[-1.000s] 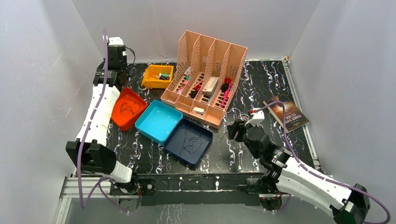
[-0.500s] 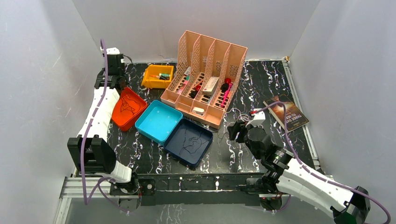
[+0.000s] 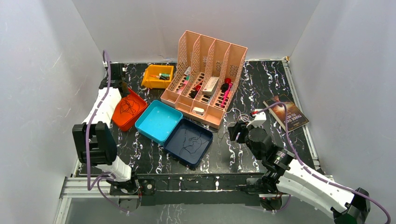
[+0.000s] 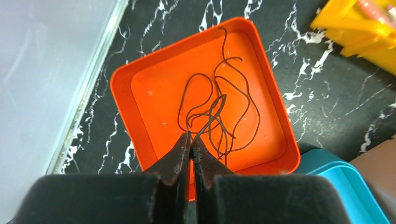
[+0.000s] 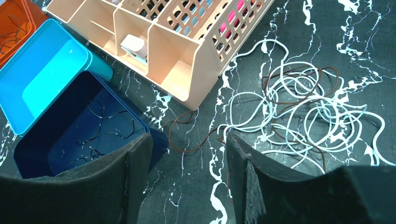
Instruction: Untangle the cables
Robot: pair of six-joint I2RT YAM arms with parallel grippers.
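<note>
Left arm has swung down since the earlier frame, wrist now low over the orange tray (image 4: 122, 79), left of the peach organiser (image 5: 187, 70); right arm barely shifted.

- Left gripper (image 4: 190, 136): fingers pressed together, tips at a loop of brown cable (image 4: 208, 116) in that tray; whether the strand is pinched cannot be told.
- Right gripper (image 5: 189, 144): fingers spread, holding nothing.
- Sorted, by appearance: brown strands in the orange tray; thin dark strands in the navy tray (image 5: 28, 154), in front of the organiser.
- Remaining: tangle (image 5: 299, 98) of white and brown cables, just off the organiser's front right corner.
- Materials: cables cord-thin, limp, curly; trays smooth moulded plastic, corners rounded; organiser perforated; table (image 5: 373, 28) black marble-patterned.
</note>
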